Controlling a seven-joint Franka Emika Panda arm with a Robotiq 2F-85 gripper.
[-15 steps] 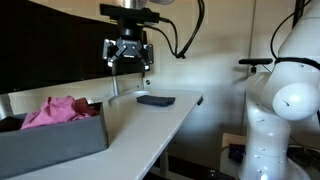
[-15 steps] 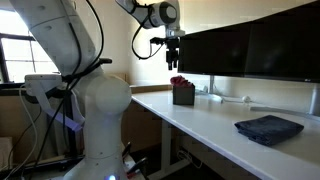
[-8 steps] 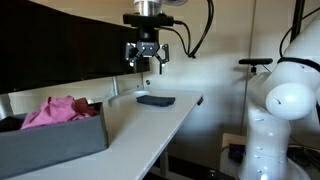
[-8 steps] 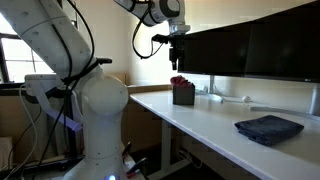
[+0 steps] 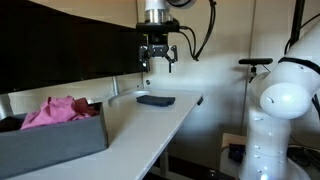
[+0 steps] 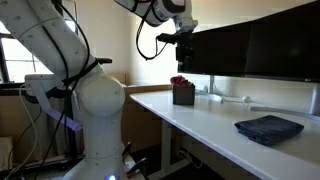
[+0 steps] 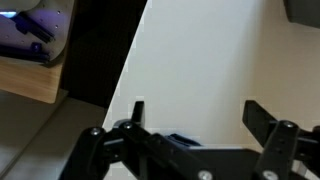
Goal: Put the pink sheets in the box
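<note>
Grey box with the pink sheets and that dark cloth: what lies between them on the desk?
Nothing: in an exterior view the white desk is bare between the grey box and the dark cloth.

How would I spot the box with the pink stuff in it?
Find the long white table below the dark monitors. At one end stands a grey open box with crumpled pink sheets bulging out. The dark cloth farther along lies flat and holds nothing.
</note>
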